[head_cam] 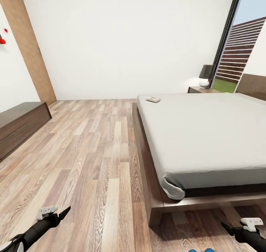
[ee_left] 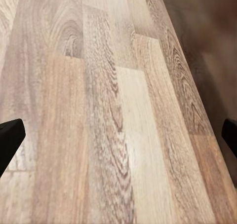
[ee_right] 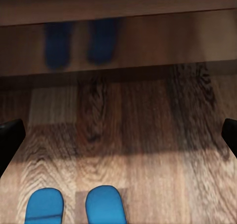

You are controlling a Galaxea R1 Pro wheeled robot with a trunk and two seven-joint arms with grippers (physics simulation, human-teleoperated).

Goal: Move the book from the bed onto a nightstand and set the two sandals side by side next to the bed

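Step in hand, judged: sandals lie side by side on floor just beside bed foot; book transfer pending. Book flat near far mattress corner, well apart from both arms. Next move calls for base travel along bed side, then reach for book and placement on nightstand. Lamp occupies nightstand top. Left gripper and right gripper: jaws spread wide, holding nothing. Low cabinet by left wall.
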